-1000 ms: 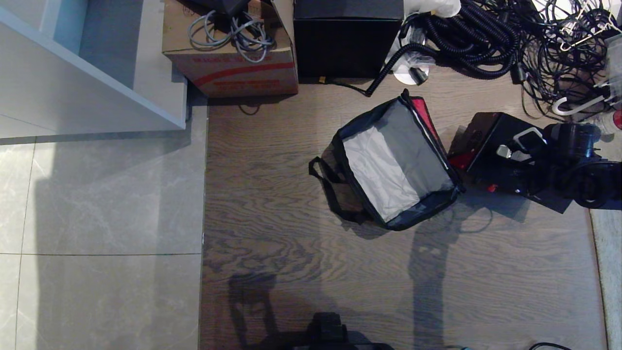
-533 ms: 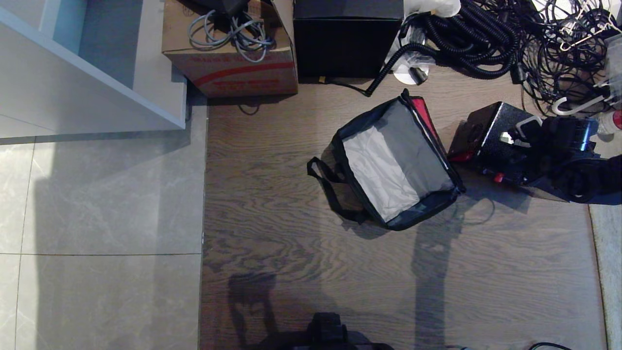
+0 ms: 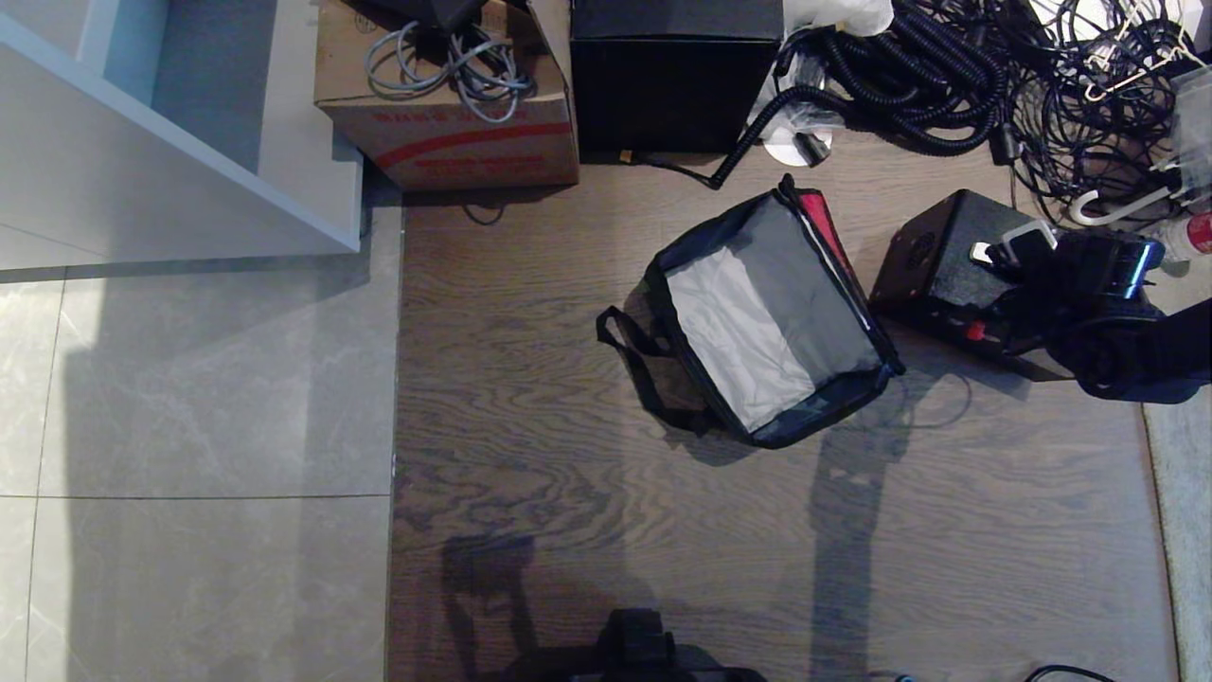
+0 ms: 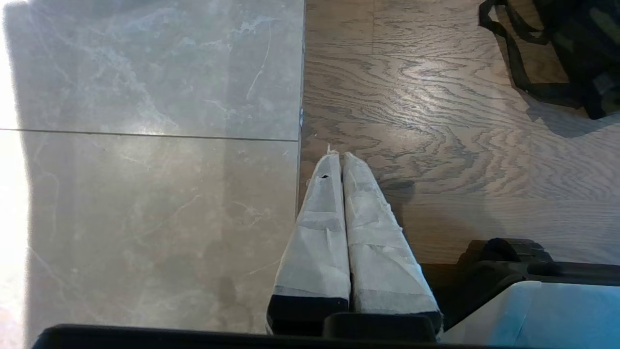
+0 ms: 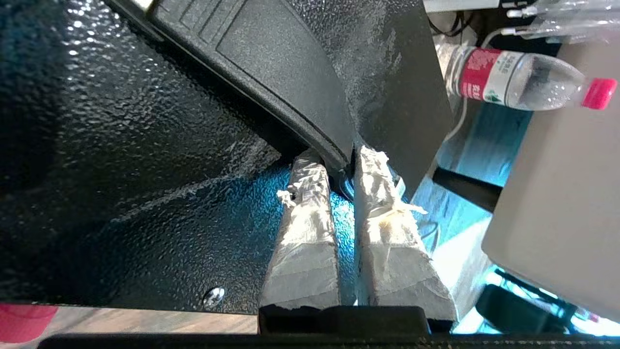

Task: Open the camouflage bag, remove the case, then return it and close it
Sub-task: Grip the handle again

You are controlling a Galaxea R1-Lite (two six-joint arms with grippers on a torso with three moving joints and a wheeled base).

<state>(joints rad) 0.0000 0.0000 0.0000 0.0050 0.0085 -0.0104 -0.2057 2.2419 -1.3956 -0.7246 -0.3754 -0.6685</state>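
Lowered since a moment ago, the case is still held by the right gripper, which pinches its handle. Just left gapes the camouflage bag on the floor; the left gripper, pressed together, idles near.

cable heap cropped at frame edge, case partly hidden

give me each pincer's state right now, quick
Left pincer: shut, empty, above the floor.
Right pincer: shut on the handle of the case.

Black arm, frayed white-taped fingers
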